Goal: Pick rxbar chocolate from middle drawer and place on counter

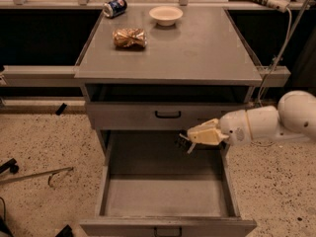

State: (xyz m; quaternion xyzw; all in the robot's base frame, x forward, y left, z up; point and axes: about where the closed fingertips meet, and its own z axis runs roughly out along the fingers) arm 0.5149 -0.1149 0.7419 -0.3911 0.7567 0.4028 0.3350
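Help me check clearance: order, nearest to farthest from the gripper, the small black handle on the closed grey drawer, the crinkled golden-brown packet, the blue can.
1. Small black handle, up-left of the gripper over the open drawer, right rear.
2. Crinkled golden-brown packet, left on the counter.
3. Blue can, counter's back-left corner.

We find no lettering we can read. The blue metal can (pixel 114 7) lying at the far left of the flat grey counter (pixel 197 53) bears a pale mark, too blurred to make out. The cream two-finger gripper (pixel 189 141) hangs over the far right of the open grey middle drawer (pixel 168 196).
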